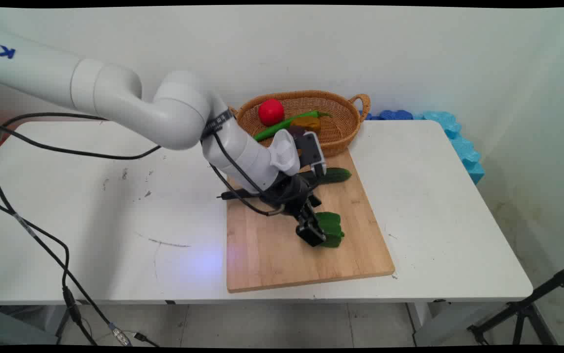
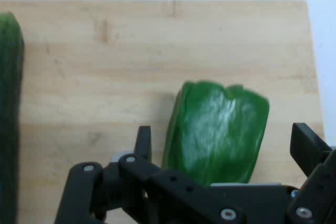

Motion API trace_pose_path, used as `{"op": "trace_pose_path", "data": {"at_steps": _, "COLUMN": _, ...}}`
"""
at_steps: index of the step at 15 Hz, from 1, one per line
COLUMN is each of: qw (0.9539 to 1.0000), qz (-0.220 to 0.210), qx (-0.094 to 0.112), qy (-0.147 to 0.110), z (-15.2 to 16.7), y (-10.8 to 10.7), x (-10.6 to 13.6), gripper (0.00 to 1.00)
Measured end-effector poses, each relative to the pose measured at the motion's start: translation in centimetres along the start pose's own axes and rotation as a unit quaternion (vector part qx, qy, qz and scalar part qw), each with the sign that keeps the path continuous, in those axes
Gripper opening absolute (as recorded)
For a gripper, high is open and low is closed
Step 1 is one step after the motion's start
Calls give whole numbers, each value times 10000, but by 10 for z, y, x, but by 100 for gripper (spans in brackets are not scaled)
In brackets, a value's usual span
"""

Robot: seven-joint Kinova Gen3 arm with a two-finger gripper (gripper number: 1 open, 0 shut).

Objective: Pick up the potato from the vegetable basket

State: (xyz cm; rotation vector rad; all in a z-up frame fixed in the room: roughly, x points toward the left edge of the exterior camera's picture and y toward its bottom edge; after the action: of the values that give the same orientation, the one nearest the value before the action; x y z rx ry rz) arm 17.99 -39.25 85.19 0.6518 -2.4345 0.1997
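Green pepper [image 1: 331,226] [image 2: 218,129]: lies on its side on the wooden board [image 1: 272,255] [image 2: 105,66], in the middle toward the board's right edge. Shiny and smooth, with bumpy rounded sides.

Gripper [image 1: 318,231] [image 2: 226,145]: low over the pepper, tilted down at it. Jaws spread wide, one finger on each side of the pepper, not squeezing it. In the hand view, one finger sits just beside one side of the pepper. Other finger stands apart from the far side. Grips nothing.

Cucumber [image 1: 333,175] [image 2: 8,103]: also on the board, at its far edge, near the basket [image 1: 348,132]. Apart from the pepper, partly hidden by the arm in the main view.

Basket: woven, with handles, at the tabletop's far edge, touching the board's far edge. Inside: a red tomato [image 1: 271,112], a long green chili [image 1: 286,125] and a brownish thing too hidden to name.

Table [image 1: 433,220]: white, with the board near its middle. Blue foam [image 1: 458,142] along the far right corner.

What could go wrong, as a guess: pepper skin looks slippery and round, so a squeeze could make it pop out or roll away. Fingers not even around it, so one finger would likely push first and slide it across the board. Tilted hand could pinch only an edge. Going lower could bump the fingertips on the board.
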Motion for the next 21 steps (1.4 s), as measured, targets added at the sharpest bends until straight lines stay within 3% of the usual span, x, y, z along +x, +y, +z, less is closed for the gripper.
{"op": "trace_pose_path", "data": {"at_steps": 7, "qw": 9994, "qz": -9, "qx": -88, "qy": 332, "z": -53, "y": -4, "x": 33, "gripper": 100}}
{"op": "trace_pose_path", "data": {"at_steps": 11, "qw": 9988, "qz": -127, "qx": 11, "qy": 468, "z": -93, "y": -24, "x": 54, "gripper": 100}}
{"op": "trace_pose_path", "data": {"at_steps": 16, "qw": 9963, "qz": -461, "qx": 494, "qy": 530, "z": -130, "y": -80, "x": 72, "gripper": 100}}
{"op": "trace_pose_path", "data": {"at_steps": 21, "qw": 9907, "qz": -859, "qx": 997, "qy": 353, "z": -126, "y": -135, "x": 67, "gripper": 100}}
